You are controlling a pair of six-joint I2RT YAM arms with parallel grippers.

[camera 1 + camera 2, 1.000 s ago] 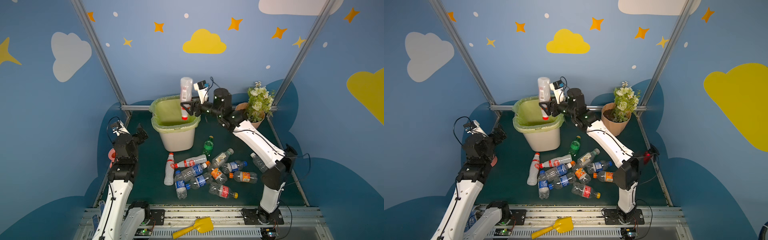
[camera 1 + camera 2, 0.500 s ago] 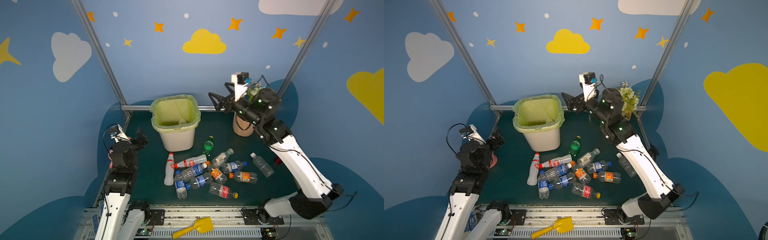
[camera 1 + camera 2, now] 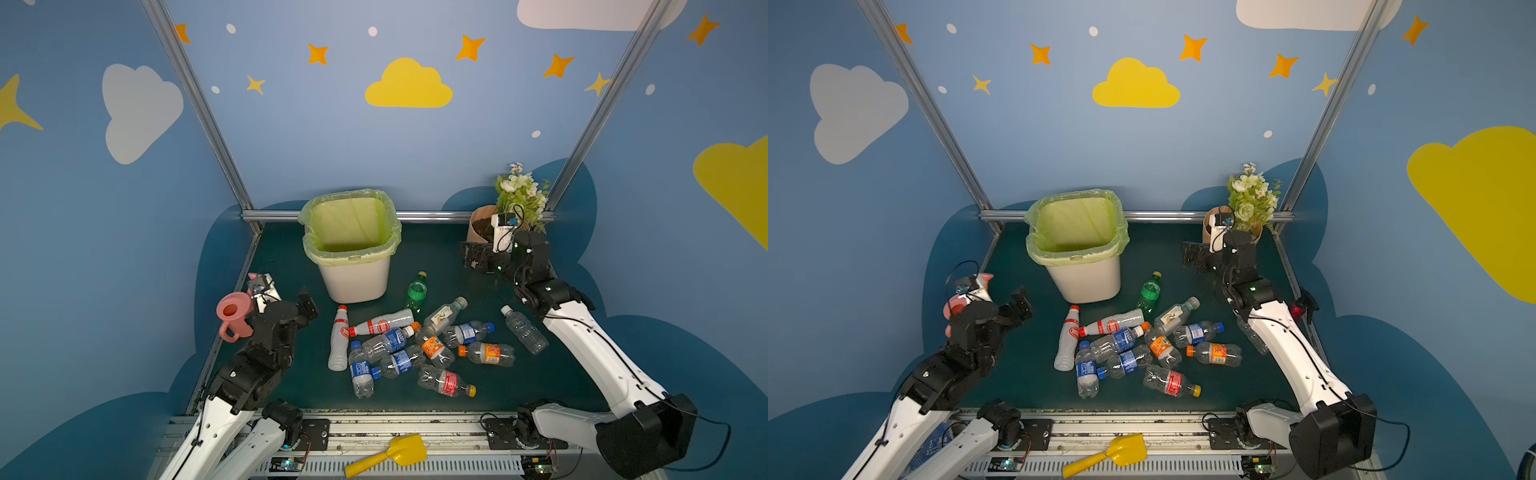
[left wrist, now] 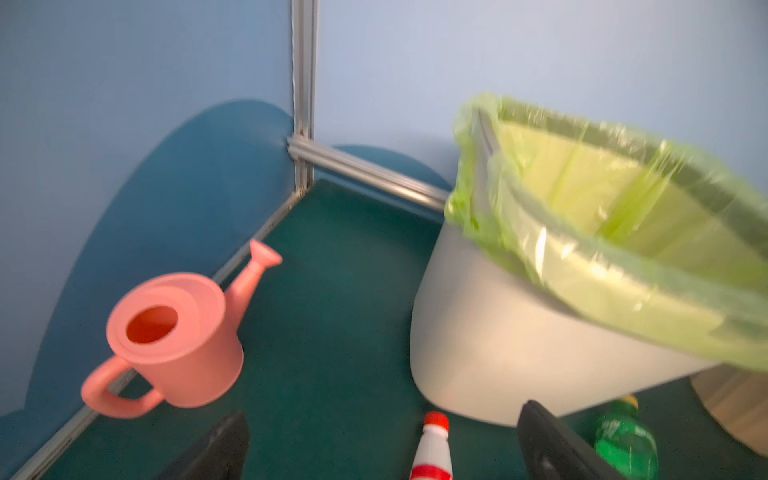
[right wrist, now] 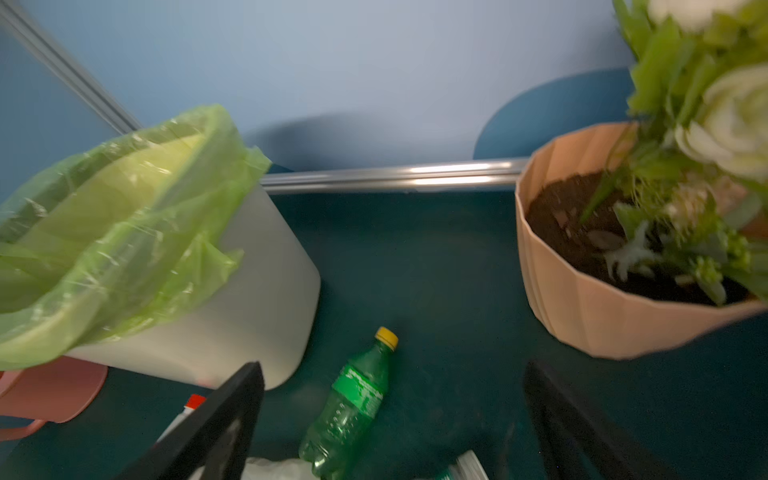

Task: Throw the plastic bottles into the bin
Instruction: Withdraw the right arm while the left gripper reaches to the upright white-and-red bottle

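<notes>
Right wrist view shows our right gripper [image 5: 392,376] off to one side of the bin [image 5: 249,291], jaws spread wide and empty. The left gripper [image 4: 384,415] is equally wide and empty. The plastic bottles [image 3: 415,345] lie heaped on the table [image 3: 523,386] just in front of the bin, with the green bottle [image 5: 353,399] nearest it. We risk bumping the flower pot [image 5: 582,303] or scattering the heap as we descend.

We see the white bin [image 3: 355,278], lined with a green bag, standing upright. The bottles [image 3: 390,338] lie on their sides in a heap beside it.
</notes>
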